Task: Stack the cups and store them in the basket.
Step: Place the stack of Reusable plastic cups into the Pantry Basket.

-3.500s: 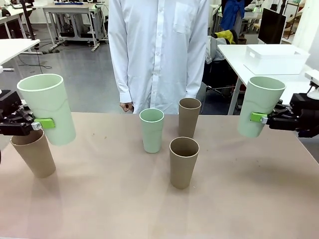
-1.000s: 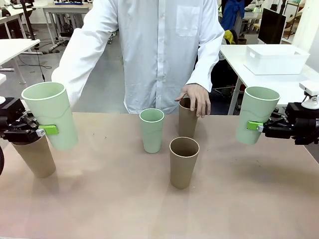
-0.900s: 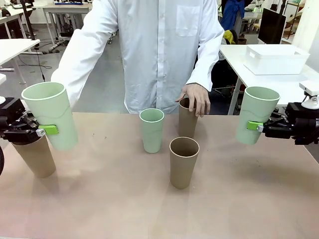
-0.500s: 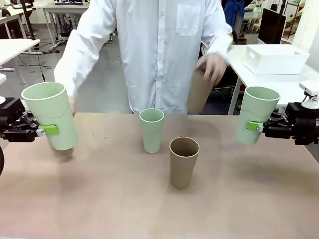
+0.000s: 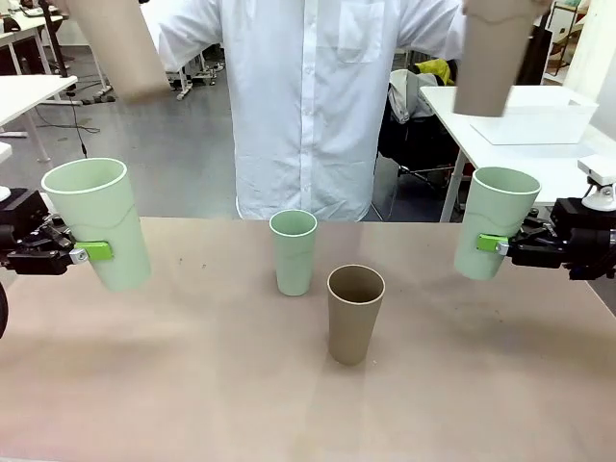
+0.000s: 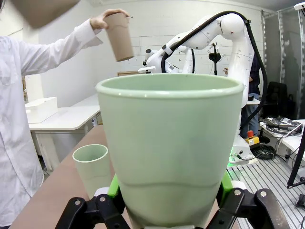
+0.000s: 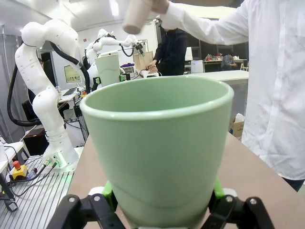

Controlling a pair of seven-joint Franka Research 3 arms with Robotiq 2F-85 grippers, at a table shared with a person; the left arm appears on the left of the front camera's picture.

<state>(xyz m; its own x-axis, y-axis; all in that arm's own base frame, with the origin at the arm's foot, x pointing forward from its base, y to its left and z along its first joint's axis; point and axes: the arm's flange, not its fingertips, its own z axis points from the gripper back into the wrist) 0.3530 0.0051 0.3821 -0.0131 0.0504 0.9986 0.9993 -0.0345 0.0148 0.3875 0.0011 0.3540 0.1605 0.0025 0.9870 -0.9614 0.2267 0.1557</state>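
Pale mint green cup (image 5: pixel 96 223) in black left gripper (image 6: pixel 169 191), matching mint cup (image 5: pixel 495 221) in right gripper (image 7: pixel 159 191), third mint cup (image 5: pixel 293 252), tan-brown cup (image 5: pixel 354 313), blurred, seemingly tan raised cups (image 5: pixel 493 58), white basket (image 5: pixel 532 114), beige counter (image 5: pixel 289 404).

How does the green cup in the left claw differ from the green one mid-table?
The held cup is clamped in the left gripper and tilted; the middle cup stands upright, untouched, on the table. The held cup is nearer the camera than the middle cup. Both are mint green.

Grey floor (image 5: pixel 173 164) running past the tabletop's far edge, white desk (image 5: pixel 24 91) sitting left, another white desk (image 5: pixel 448 106) sitting right.
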